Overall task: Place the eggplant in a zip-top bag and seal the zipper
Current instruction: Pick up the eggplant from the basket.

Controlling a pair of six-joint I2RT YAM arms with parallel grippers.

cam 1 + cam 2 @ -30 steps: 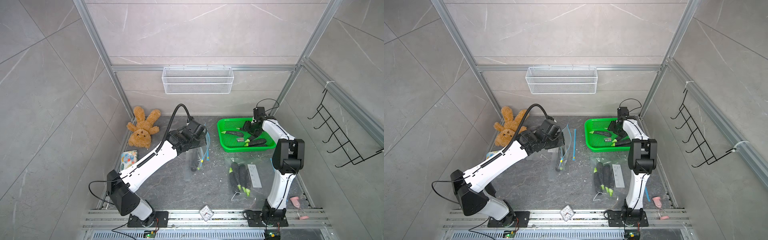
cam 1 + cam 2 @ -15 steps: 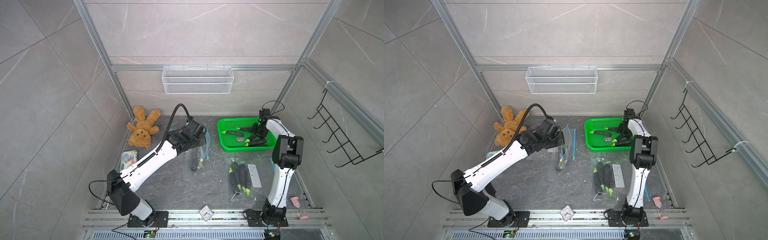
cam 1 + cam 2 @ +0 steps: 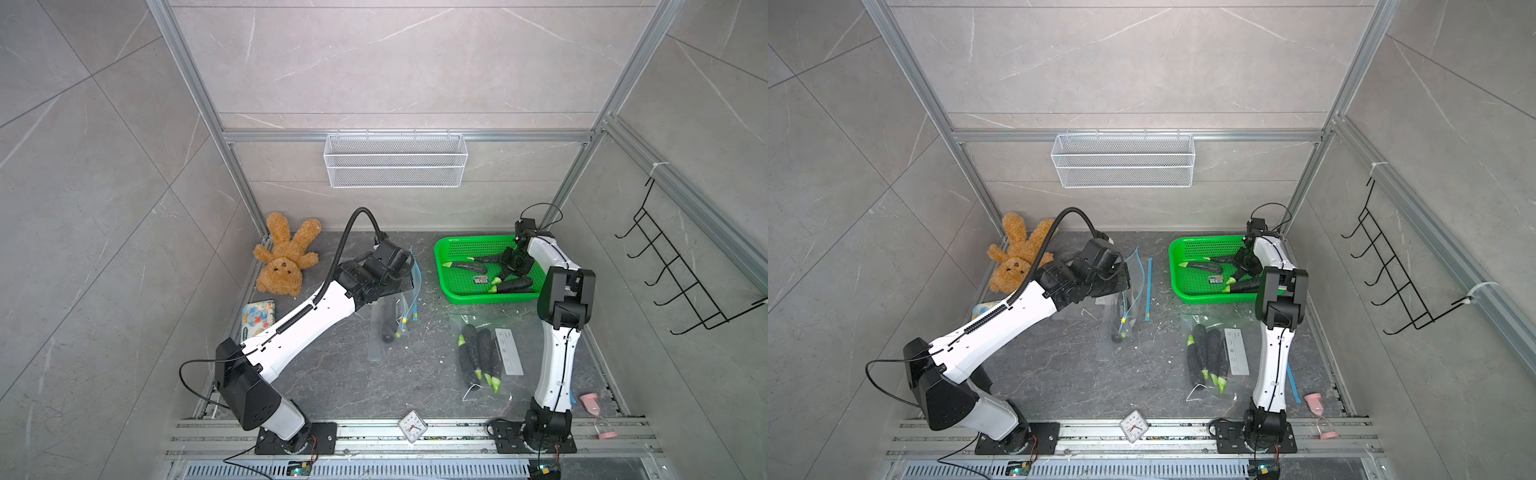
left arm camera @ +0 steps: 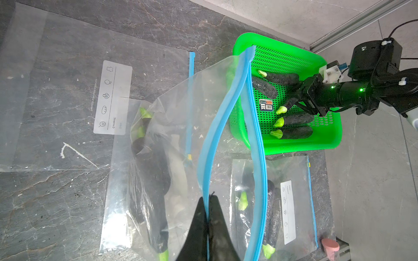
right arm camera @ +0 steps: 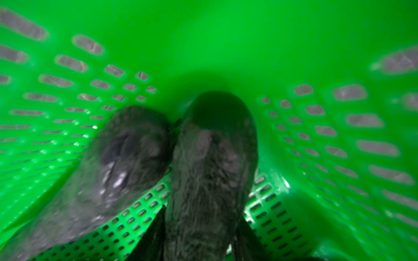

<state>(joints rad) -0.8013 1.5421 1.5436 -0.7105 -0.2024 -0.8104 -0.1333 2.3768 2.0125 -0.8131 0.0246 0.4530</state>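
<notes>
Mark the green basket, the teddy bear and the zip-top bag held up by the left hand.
green basket (image 3: 490, 297), a top view, near wall.
teddy bear (image 3: 281, 270), a top view, face.
zip-top bag (image 4: 226, 108), left wrist view, blue zipper strip.

I count five dark purple eggplants with green stems (image 4: 294, 132) in the one green perforated plastic basket (image 3: 490, 298), far right. Three clear zip-top plastic bags with blue zippers (image 4: 147, 67); the near right bag (image 3: 509, 351) holds three or four more eggplants. One brown plush teddy bear (image 3: 284, 270), one white wire shelf (image 3: 395, 166), one small white clock (image 3: 412, 427).
</notes>
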